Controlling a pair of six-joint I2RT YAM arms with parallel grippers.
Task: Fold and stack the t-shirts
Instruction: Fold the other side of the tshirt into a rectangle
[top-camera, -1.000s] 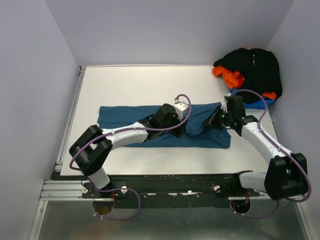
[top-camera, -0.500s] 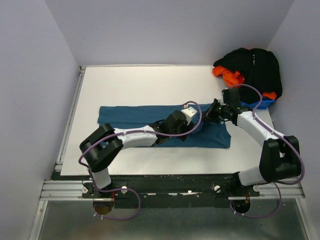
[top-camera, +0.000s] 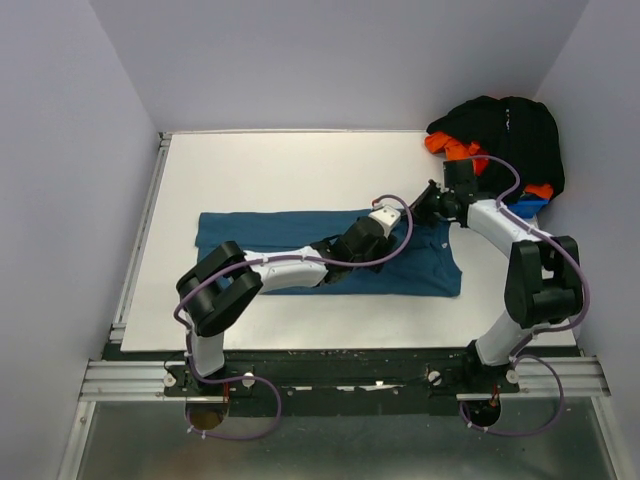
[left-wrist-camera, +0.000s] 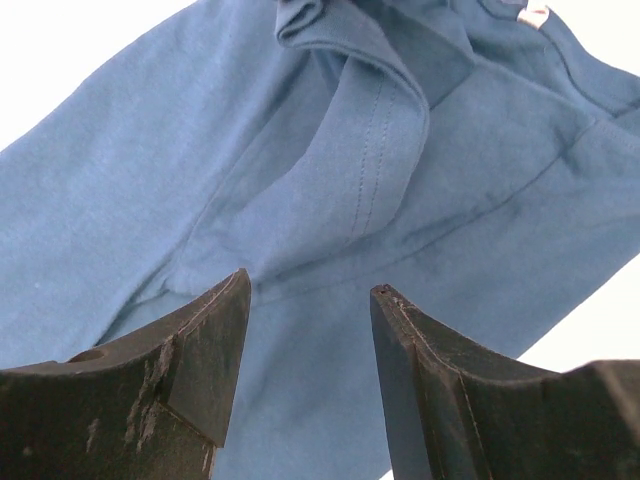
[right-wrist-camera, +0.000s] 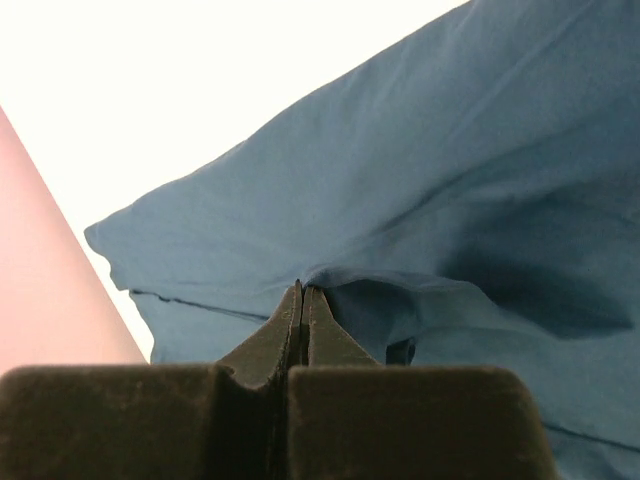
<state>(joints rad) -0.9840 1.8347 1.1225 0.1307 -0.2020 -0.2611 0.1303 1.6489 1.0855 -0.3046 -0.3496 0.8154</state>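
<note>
One teal t-shirt, right gripper pinching its edge; left gripper agape

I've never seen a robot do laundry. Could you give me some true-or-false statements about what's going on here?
1. The blue shirt lies spread on the white table. True.
2. The left gripper is clamped on the shirt. False: it is open above the cloth, holding nothing.
3. The right gripper is shut, pinching blue cloth. True.
4. The black and orange shirts sit neatly folded. False: they lie heaped at the table's far right corner.
</note>
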